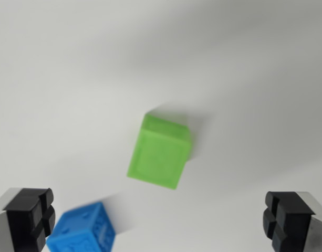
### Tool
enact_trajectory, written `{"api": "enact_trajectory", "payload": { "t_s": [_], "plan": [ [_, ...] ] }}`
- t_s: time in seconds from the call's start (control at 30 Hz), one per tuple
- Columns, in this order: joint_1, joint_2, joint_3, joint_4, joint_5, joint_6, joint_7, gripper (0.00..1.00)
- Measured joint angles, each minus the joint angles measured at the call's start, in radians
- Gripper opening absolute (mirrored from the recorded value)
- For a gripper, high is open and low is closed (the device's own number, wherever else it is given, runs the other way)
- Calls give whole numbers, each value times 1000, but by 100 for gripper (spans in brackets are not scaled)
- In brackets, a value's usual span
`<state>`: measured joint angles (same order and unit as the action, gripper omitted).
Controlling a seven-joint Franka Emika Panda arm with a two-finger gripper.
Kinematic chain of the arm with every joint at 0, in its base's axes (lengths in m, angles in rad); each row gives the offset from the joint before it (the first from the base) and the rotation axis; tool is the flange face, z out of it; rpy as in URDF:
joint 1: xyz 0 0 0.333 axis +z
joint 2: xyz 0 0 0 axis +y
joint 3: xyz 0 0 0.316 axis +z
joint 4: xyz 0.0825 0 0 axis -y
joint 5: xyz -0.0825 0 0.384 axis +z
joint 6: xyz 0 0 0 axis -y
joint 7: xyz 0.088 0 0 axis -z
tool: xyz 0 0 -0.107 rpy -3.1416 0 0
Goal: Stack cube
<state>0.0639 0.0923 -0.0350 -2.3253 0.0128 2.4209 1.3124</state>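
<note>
Fingers (29, 218) of black ribbed rubber, one at each lower corner of the wrist view; gripper (161, 220) spread wide, holding nothing. Blue plastic cube (82, 231), embossed faces, just beside the left finger, partly cut off by the frame's bottom edge. Green plastic cube (161, 151), smooth, turned at an angle, centre of the white tabletop (71, 63), apart from the blue. Advice: centre over one cube, rotate to square the pads with its flat faces, then descend.

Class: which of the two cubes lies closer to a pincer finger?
The blue cube, right beside the finger at the wrist view's left; the green cube sits apart, mid-picture.
</note>
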Motion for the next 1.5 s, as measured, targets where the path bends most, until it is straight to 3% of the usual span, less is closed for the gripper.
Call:
{"api": "enact_trajectory", "payload": {
  "t_s": [0.63,1.1,1.5],
  "plan": [
    [62,52,2,-148,-1,192,285,100],
    [64,204,3,-142,5,337,290,100],
    [58,323,10,-118,11,432,287,100]
  ]
}}
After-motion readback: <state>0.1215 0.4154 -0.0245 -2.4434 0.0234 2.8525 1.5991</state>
